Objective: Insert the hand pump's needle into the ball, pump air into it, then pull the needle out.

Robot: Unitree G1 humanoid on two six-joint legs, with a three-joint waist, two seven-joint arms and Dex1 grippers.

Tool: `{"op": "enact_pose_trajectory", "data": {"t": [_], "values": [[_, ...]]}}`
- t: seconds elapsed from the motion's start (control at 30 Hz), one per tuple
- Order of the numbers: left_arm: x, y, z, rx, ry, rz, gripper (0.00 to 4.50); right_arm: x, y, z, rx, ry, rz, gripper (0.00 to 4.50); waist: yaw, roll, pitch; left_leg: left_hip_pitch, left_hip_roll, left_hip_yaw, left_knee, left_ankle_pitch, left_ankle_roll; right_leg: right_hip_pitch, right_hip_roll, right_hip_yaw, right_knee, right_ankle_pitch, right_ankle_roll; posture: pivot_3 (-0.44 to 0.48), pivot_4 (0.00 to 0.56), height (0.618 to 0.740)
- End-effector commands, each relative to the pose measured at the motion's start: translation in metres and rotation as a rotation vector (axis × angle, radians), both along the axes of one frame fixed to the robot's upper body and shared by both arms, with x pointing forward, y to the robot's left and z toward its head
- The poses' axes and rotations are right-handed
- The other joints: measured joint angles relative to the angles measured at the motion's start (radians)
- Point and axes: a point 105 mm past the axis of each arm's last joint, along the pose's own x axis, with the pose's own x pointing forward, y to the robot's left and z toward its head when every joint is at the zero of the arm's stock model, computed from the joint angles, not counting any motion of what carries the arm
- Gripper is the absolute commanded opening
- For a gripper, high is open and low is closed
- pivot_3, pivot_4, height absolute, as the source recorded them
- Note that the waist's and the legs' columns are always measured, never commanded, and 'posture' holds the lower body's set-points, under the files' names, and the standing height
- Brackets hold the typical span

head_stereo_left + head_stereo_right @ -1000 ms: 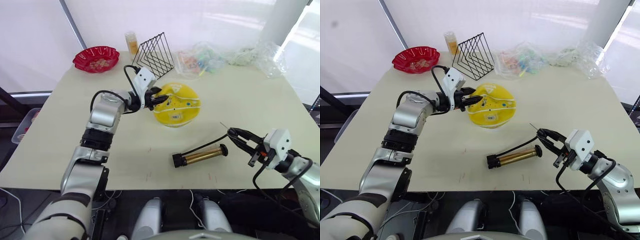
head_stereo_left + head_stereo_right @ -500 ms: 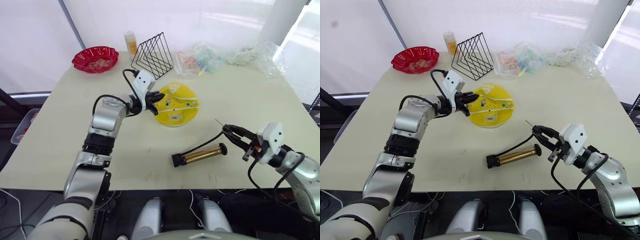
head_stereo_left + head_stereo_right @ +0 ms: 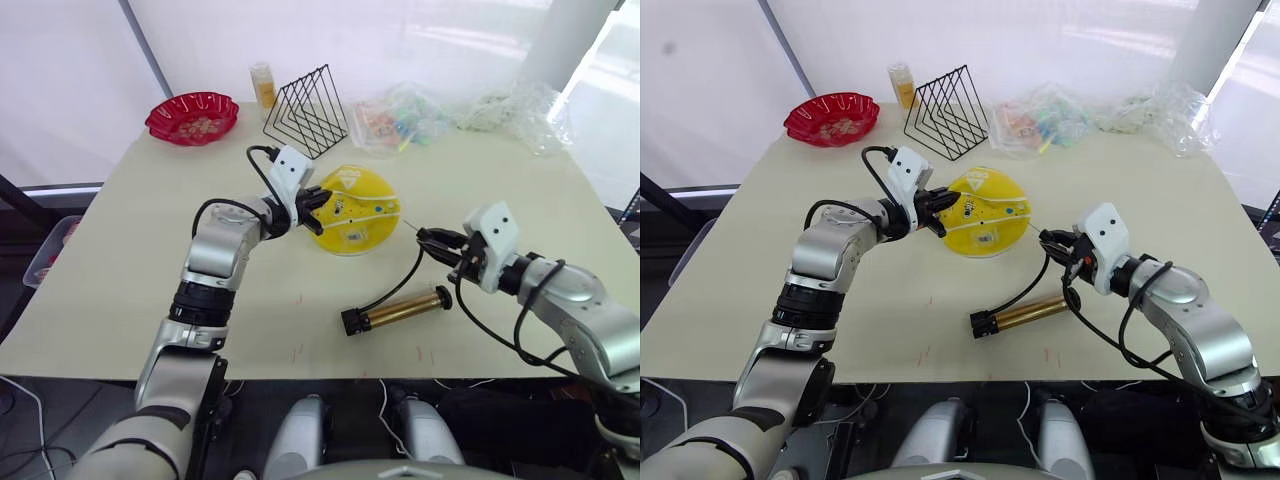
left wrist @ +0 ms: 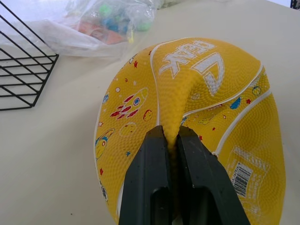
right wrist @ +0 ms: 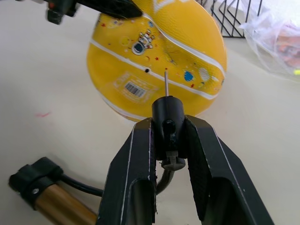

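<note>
On table, left jaws (image 4: 171, 140) pinch pebbled yellow ball (image 3: 352, 208) (deflated fold); right jaws (image 5: 168, 136) clamp needle (image 5: 165, 84) fitting.

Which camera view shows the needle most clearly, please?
The right wrist view: the needle rises thin and silver from its black fitting, held between the right gripper fingers and aimed at the ball. In the head views it is only a faint line near the ball's edge. The left wrist view shows the left gripper pinching the ball.

A red scalloped plastic bowl (image 3: 191, 116) is sitting at the beige tabletop's (image 3: 120, 260) eleven o'clock, a black wire rack (image 3: 306, 110) standing at twelve, clear crumpled plastic bags (image 3: 405, 118) lying toward one.
</note>
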Motion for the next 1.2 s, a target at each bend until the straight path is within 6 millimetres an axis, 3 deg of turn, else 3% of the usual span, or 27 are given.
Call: {"op": "enact_pose_trajectory", "data": {"t": [0.03, 0.43, 1.2], "values": [[-0.003, -0.003, 0.004, -0.022, -0.012, -0.001, 0.01, 0.002, 0.007, 0.004, -0.016, 0.029, 0.009, 0.4, 0.001, 0.0, 0.0, 0.0, 0.0, 0.0, 0.0, 0.0, 0.0, 0.0, 0.0, 0.0, 0.0, 0.0, 0.0, 0.0, 0.15, 0.737], [-0.003, -0.005, 0.0, -0.041, -0.012, 0.017, 0.01, 0.036, 0.033, 0.013, -0.072, 0.126, 0.007, 0.4, 0.0, 0.0, 0.0, 0.0, -0.001, 0.0, 0.0, 0.0, 0.0, 0.0, -0.001, 0.0, 0.0, 0.0, 0.0, 0.0, 0.15, 0.737], [-0.003, -0.011, -0.004, -0.062, 0.001, 0.03, 0.01, 0.056, 0.075, 0.008, -0.164, 0.404, 0.021, 0.4, 0.001, 0.0, 0.0, 0.0, -0.003, -0.001, 0.0, 0.0, 0.0, 0.0, -0.002, -0.001, 0.0, 0.001, 0.0, 0.0, 0.15, 0.737]]}}
